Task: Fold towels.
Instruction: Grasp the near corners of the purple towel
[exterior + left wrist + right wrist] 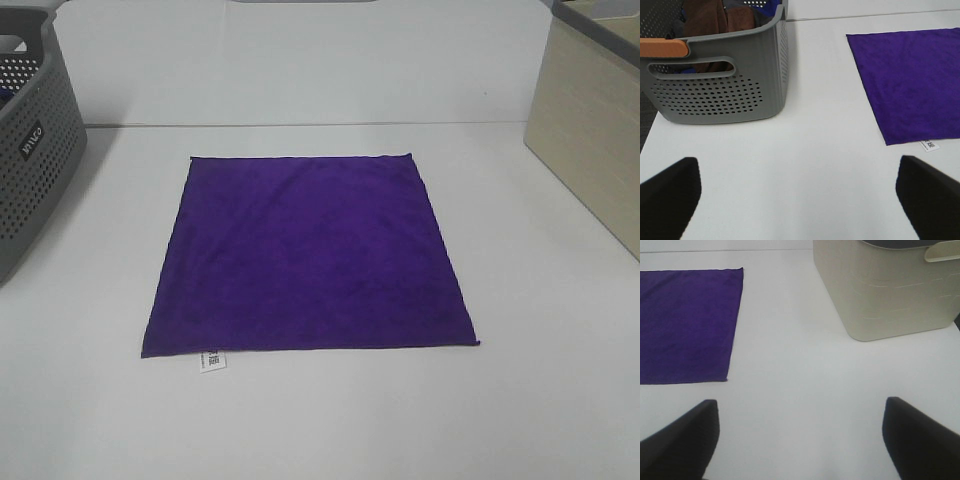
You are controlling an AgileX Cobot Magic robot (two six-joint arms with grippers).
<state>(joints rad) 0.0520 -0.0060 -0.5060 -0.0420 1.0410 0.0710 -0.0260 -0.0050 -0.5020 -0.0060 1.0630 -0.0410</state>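
Towel (305, 255), deep purple and square, is laid flat and unfolded at the centre of the exterior high frame, on the white table (330, 430). No fold has been made in it, so the task is judged to be at its start.

Nearest of all, the left gripper (799, 194) is seen in its wrist view with its dark fingers spread wide and only bare table between them; nothing is held. The right gripper (801, 436) is shown likewise, wide open and empty over bare table. Neither is caught in the exterior view, so both are judged to be parked short of the cloth, opened in readiness for a corner each.

At the towel's near edge, toward the lower left of the exterior frame, a small white label (214, 361) is seen sticking out onto the table. The near corners lie free, with clear table around them, which is judged to be why the cloth was spread so squarely: each can be pinched and carried over to the far edge.

Further back, a grey perforated basket (35, 150) is set at the left edge of the frame, well apart from the towel. A brown cloth (710, 20) and something blue are held inside it, so it is taken for the stock of work. A beige bin (590, 140) is placed at the upper right, possibly for finished pieces; its contents cannot be seen.
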